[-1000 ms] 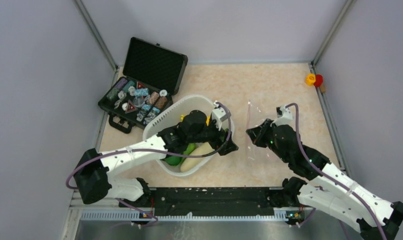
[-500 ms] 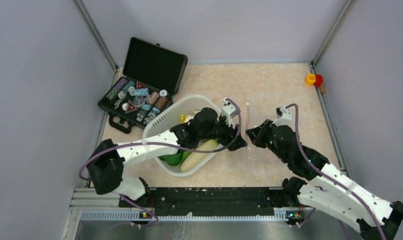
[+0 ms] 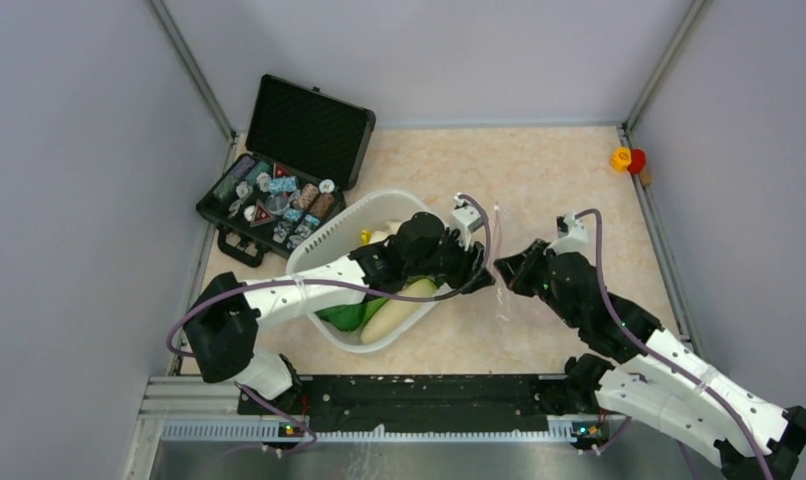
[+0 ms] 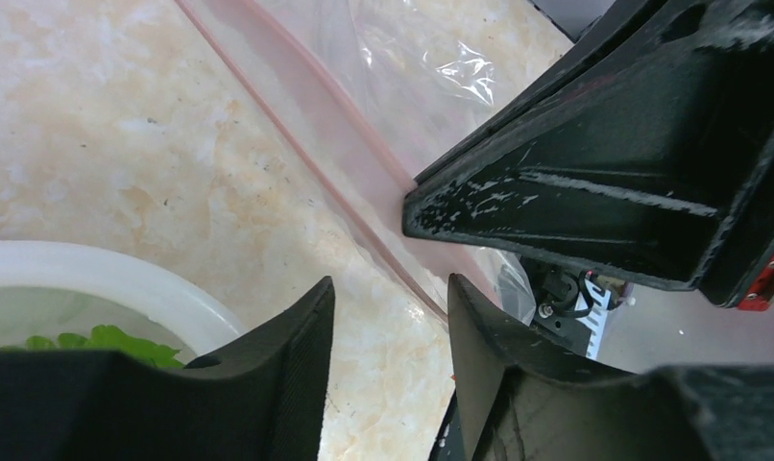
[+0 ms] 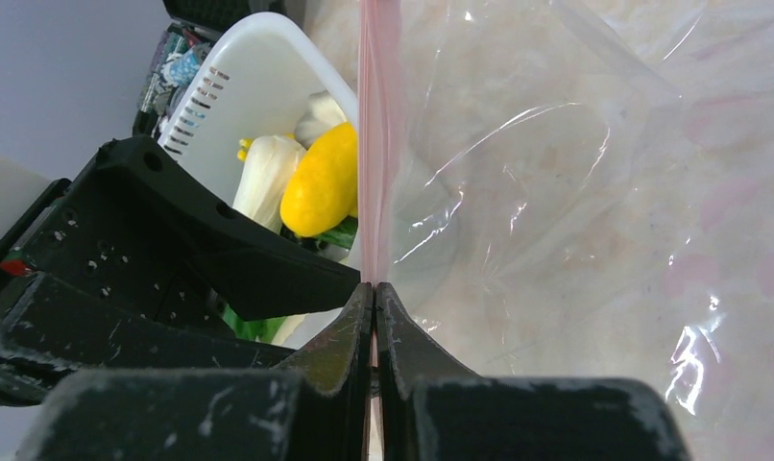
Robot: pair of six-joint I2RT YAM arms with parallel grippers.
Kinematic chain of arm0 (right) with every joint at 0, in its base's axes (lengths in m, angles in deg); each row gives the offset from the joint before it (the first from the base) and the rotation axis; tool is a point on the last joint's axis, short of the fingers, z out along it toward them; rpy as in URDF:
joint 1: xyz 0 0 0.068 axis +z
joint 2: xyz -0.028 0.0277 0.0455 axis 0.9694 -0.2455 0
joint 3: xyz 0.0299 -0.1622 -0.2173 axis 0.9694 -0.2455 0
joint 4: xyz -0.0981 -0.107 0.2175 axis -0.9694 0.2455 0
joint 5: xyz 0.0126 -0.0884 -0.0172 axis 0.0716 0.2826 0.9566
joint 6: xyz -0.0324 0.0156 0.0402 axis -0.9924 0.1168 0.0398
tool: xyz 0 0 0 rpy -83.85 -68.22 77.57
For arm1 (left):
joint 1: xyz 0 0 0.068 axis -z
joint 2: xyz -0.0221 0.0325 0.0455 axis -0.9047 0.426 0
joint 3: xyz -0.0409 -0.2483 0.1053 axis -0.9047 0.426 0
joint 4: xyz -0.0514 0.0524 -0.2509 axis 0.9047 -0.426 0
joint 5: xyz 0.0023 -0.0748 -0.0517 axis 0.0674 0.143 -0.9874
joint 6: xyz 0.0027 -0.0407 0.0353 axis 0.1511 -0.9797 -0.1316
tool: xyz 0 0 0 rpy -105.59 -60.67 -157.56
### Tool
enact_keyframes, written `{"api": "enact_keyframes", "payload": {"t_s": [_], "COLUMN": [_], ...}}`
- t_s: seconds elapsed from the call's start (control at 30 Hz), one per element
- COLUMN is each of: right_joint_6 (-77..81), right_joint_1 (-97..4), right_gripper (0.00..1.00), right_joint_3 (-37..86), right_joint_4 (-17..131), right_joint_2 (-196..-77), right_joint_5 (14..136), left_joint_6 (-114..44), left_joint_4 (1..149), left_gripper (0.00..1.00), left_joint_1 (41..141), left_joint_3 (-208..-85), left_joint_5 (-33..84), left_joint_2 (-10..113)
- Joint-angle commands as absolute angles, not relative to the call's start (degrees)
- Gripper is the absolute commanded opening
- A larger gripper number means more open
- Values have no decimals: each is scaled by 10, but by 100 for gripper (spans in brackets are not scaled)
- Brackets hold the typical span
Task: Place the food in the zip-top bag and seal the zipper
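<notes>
Zip-top bag (image 5: 575,192): likely limp, slippery film (best held by stiffer zipper (image 5: 375,115)) | right claw (image 5: 374,288) pinching zipper | left claw (image 4: 391,288) parted, empty

One clear zip-top bag (image 5: 556,144), one white tub (image 5: 249,67), and one open black case (image 3: 304,125) holding many trinkets (image 3: 279,205), too small to count. The tub shows one yellow pepper (image 5: 321,182), one white radish (image 3: 394,312) and one green cucumber (image 3: 345,318). Two robot arms (image 3: 299,291) (image 3: 679,355).

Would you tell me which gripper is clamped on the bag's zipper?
The right gripper, jaws shut on the zipper; the left gripper is open.
</notes>
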State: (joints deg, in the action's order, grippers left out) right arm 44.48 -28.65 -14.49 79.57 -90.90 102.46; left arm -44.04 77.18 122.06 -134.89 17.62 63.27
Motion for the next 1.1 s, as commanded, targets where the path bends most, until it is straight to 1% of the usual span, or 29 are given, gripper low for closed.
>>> {"api": "enact_keyframes", "payload": {"t_s": [0.0, 0.07, 0.2, 0.23, 0.33, 0.37, 0.43, 0.5, 0.63, 0.67, 0.77, 0.8, 0.93, 1.07], "right_joint_6": [449, 450, 451, 450, 446, 444, 440, 436, 419, 409, 382, 376, 361, 372], "right_joint_1": [-282, -281, -281, -281, -282, -281, -281, -281, -281, -281, -281, -281, -282, -281], "right_gripper": [0, 0, 0, 0, 0, 0, 0, 0, 0, 0, 0, 0, 0, 0], "right_joint_3": [-138, -137, -135, -133, -127, -124, -117, -111, -94, -88, -52, -38, 26, 96], "right_joint_4": [797, 801, 803, 803, 808, 811, 815, 820, 840, 848, 914, 943, 1040, 1156], "right_joint_2": [-891, -887, -881, -880, -877, -878, -878, -877, -878, -882, -908, -920, -984, -1052], "right_joint_5": [1050, 1053, 1052, 1051, 1051, 1051, 1052, 1053, 1053, 1049, 1054, 1057, 1069, 1077], "left_joint_6": [-428, -427, -426, -426, -424, -422, -418, -416, -414, -413, -411, -411, -419, -439], "left_joint_4": [765, 763, 761, 760, 757, 753, 743, 738, 738, 738, 738, 739, 738, 707], "left_gripper": [45, 44, 46, 47, 58, 59, 59, 55, 33, 26, 6, 1, 0, 0], "left_joint_1": [1224, 1225, 1225, 1226, 1226, 1227, 1229, 1229, 1230, 1230, 1230, 1229, 1230, 1229], "left_joint_3": [-1365, -1364, -1368, -1371, -1383, -1390, -1402, -1407, -1402, -1401, -1401, -1400, -1405, -1417], "left_joint_5": [188, 189, 186, 184, 178, 175, 171, 171, 187, 191, 203, 207, 230, 310], "left_joint_2": [633, 634, 643, 646, 657, 662, 672, 678, 677, 676, 677, 678, 679, 677]}}
